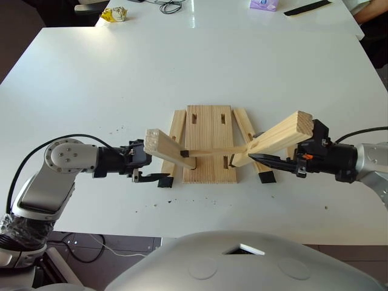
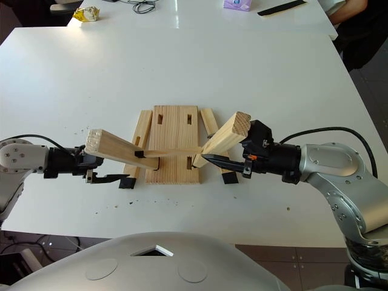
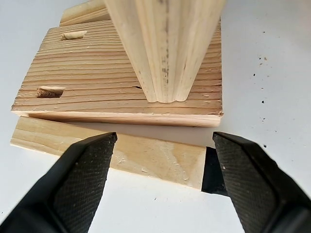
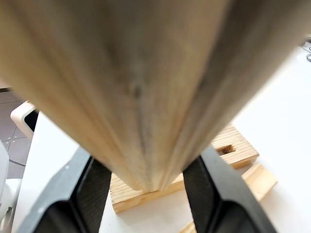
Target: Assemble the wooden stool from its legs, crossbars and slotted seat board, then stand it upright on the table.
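Nearest, halfway up at the right of the frame: right gripper (image 1: 265, 160) clenched on the right-hand pale square wooden leg (image 1: 282, 136), its top tilted outward from centre. Opposite, mid-left: left gripper (image 1: 159, 179) released, black pads (image 3: 82, 179) spread wide beneath the left-hand pale square wooden leg (image 1: 167, 148), not pinching it. Joined by a thin wooden crossbar (image 1: 215, 151); apparently leaned so to seat the feet in the flat slotted wooden seat board (image 1: 209, 130), mid-frame. Just beside either long edge, loose wooden slats (image 1: 177, 130). Plenty of bare white tabletop (image 1: 182, 60) above; less toward the near edge.
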Motion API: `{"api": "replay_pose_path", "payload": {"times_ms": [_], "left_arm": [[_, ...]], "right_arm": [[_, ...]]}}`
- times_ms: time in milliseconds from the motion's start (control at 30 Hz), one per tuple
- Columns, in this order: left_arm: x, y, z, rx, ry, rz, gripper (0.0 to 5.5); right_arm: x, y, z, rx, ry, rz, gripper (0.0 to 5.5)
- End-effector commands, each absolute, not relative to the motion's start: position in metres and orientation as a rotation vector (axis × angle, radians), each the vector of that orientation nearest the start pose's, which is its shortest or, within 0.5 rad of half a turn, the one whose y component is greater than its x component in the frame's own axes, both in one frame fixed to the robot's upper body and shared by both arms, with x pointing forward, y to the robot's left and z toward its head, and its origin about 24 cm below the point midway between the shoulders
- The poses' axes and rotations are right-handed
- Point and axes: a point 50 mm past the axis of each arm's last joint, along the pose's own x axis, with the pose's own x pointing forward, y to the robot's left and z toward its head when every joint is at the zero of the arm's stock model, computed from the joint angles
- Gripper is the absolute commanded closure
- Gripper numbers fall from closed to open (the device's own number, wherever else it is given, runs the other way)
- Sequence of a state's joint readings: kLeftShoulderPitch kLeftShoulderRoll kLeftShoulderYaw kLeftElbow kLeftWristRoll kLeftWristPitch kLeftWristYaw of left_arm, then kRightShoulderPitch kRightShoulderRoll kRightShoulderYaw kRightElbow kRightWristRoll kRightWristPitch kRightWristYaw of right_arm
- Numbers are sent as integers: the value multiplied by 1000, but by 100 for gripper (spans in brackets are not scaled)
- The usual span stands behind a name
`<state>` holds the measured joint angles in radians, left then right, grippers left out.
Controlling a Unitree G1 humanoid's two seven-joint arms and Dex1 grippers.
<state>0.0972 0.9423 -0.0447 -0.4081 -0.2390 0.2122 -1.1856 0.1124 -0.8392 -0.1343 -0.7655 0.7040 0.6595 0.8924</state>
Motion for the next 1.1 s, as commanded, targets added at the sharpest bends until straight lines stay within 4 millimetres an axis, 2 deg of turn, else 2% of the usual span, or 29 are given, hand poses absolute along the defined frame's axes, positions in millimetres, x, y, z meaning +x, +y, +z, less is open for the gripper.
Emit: {"api": "replay_pose_path", "payload": {"times_ms": [33,433,633,867,967,1100], "left_arm": [[199,204,111,671,387,-1320,182],[223,193,117,688,332,-1276,182],[225,201,113,713,360,-1271,182],[217,202,110,710,376,-1316,182],[219,202,110,710,372,-1311,182],[221,200,111,716,361,-1317,182]], "right_arm": [[174,-170,152,-218,229,1220,346],[171,-168,145,-304,216,1248,346],[174,-168,147,-292,179,1249,346],[182,-180,147,-157,211,1218,346],[188,-185,144,-164,207,1204,346],[186,-182,140,-205,169,1249,346]]}}
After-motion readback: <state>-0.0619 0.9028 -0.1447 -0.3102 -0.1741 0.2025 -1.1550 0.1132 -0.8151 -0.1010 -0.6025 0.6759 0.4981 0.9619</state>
